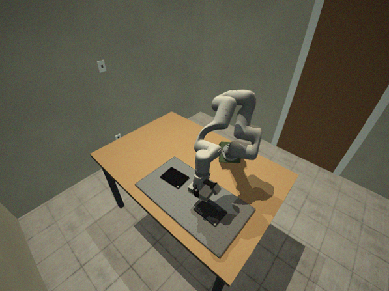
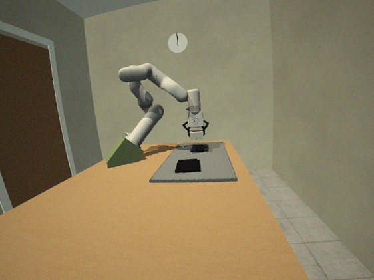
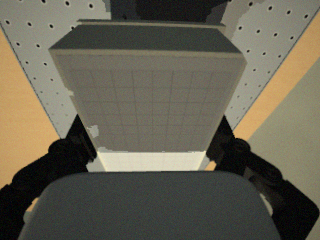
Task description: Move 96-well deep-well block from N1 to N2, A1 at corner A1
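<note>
Use the grey perforated base plate (image 1: 177, 205) on the orange table (image 1: 147, 143) as your reference. It carries two black plate nests. From the arm's base, N1 (image 1: 210, 212) is the left nest; in the top view it lies toward the plate's near right end. N2 (image 1: 174, 177) lies toward the plate's far left end.

Locate the gripper (image 1: 203, 190) above the base plate, between the two nests and closer to N1. Its wrist points straight down. In the exterior view the gripper (image 2: 197, 134) hangs above the farther nest (image 2: 198, 147), with a visible gap between it and the plate.

Note that the fingers stand almost fully spread, clamped on the two opposite sides of the 96-well deep-well block (image 3: 150, 107). In the wrist view the dark fingers bracket the pale block left and right, and the well grid on its top face is visible. The block (image 1: 206, 191) is lifted clear of N1 and touches neither nest. It appears level in the grip, though the top view is too small to confirm this.

Both nests show bare black surfaces. A small white mark sits at one corner of each nest; its lettering cannot be read.

The arm rises from a green pedestal (image 2: 123, 153) beyond the far long edge of the base plate.
</note>
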